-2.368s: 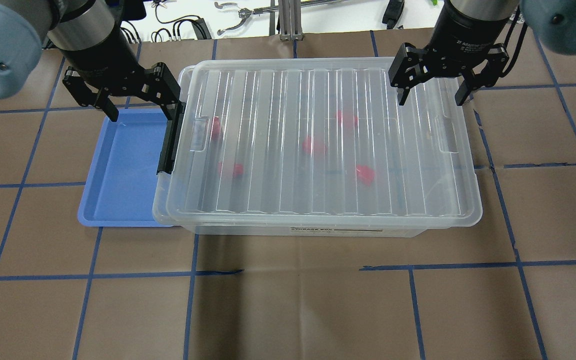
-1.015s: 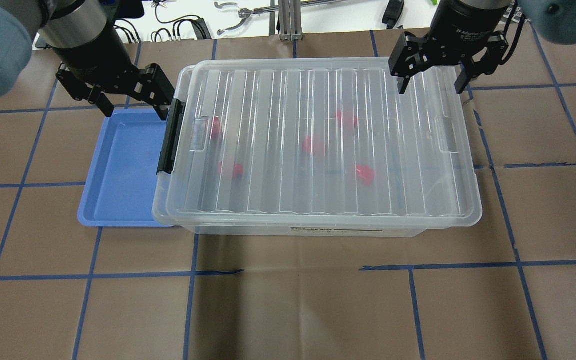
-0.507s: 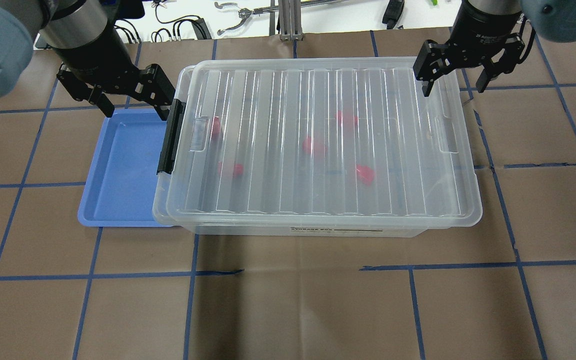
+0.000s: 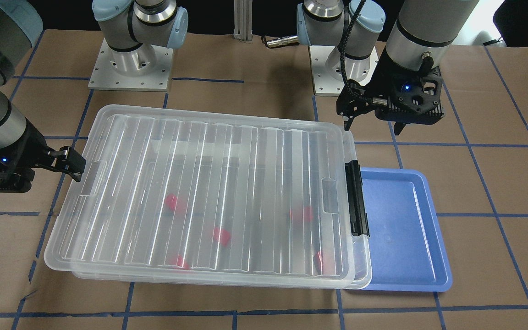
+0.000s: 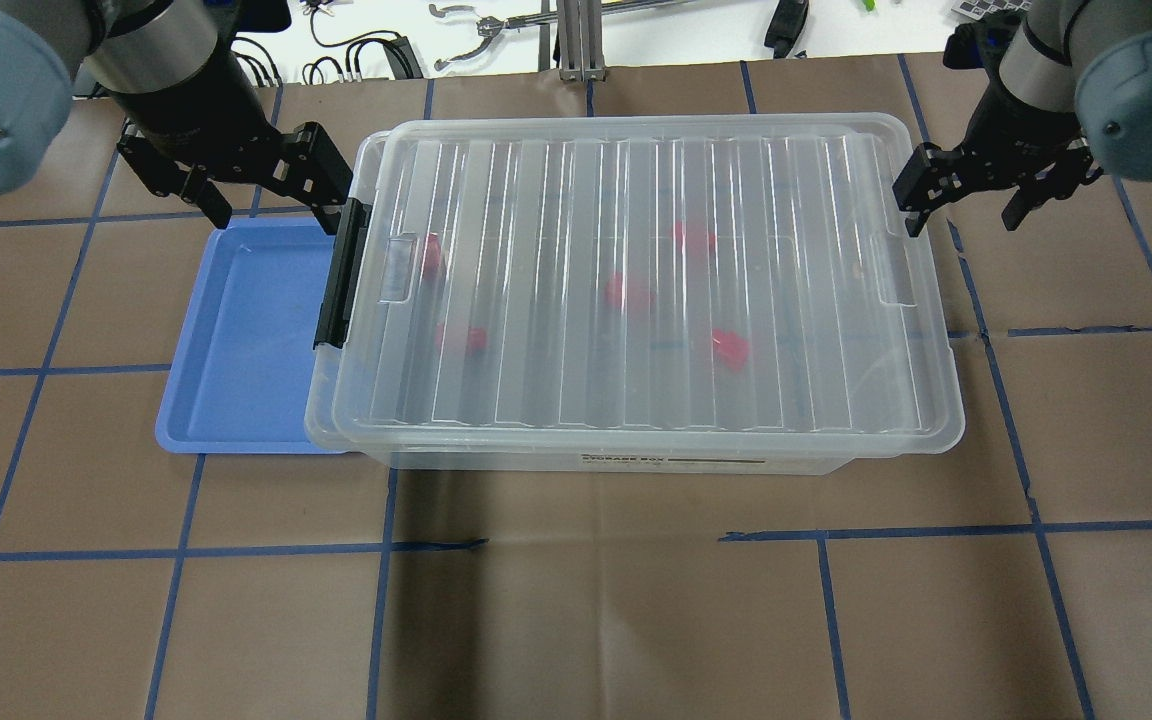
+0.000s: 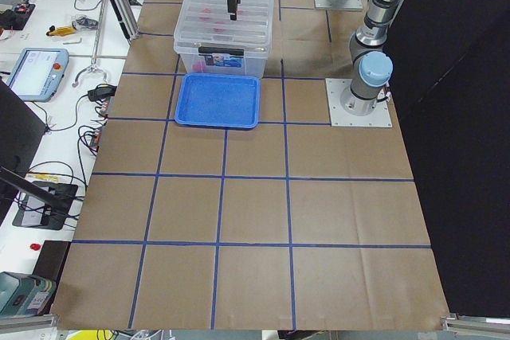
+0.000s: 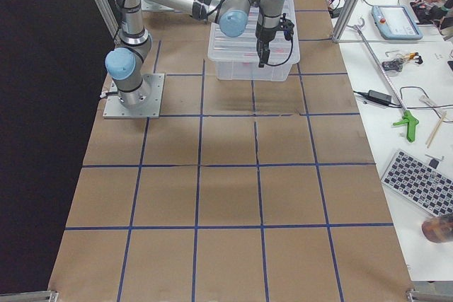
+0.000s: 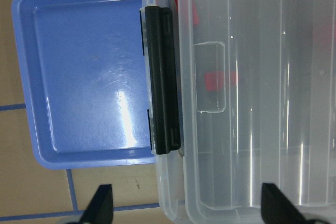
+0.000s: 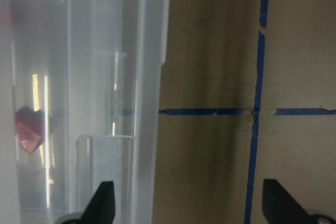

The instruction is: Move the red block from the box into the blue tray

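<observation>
Box [image 5: 556,400] sits flat on the table [image 5: 576,600] with its ribbed clear lid [image 5: 816,280] on, black latch [image 5: 341,275] on the short end at the robot's left. Red block [image 5: 626,290] lies inside the box at about mid-floor under the lid, blurred through the plastic. Four other red blocks [image 5: 731,348] are also inside: two toward the box's latch end, one toward its long side away from the robot, one toward its long side nearer the robot. Blue tray [image 5: 236,340] lies flat just beside the box's latch end, its edge tucked under the box's overhanging rim; touching or not, can't tell. Left gripper [image 5: 276,218] hangs by the box's latch end, jaws wide apart with nothing between them. In its wrist view one fingertip [image 8: 100,205] is off the box on the tray side and the other is over the lid, with the latch lying between. Right gripper [image 5: 961,225] is at the box's opposite short end, jaws spread and holding nothing. One fingertip [image 9: 102,203] is over the lid's rim, the other is off the box above the table. Whether either gripper touches the box can't be told.
</observation>
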{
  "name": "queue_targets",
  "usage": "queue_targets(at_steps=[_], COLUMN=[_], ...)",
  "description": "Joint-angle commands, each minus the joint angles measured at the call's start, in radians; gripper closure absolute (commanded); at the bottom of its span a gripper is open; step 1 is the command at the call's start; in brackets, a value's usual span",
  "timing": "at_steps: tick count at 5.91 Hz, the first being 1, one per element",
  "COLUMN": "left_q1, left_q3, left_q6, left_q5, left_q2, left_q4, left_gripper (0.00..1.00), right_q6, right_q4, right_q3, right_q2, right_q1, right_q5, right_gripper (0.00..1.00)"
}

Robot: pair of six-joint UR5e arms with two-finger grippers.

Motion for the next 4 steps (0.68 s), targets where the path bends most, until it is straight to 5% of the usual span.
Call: queue_targets(at_steps=[1, 4], left_q1=[0.000, 0.001], left_q3=[0.004, 0.002], left_q6=[-0.002, -0.004], left_q5=[-0.002, -0.002], left_q2=[-0.006, -0.008], left_q4=[0.003, 0.004], left_gripper=[0.01, 0.01], right_q6=[0.003, -0.009], right_q4=[-0.029, 0.031], right_q3=[0.075, 0.077], right_q2=[-0.028, -0.047], right_q1=[-0.014, -0.012], right_q5=[-0.001, -0.002], right_gripper=[0.00, 0.00])
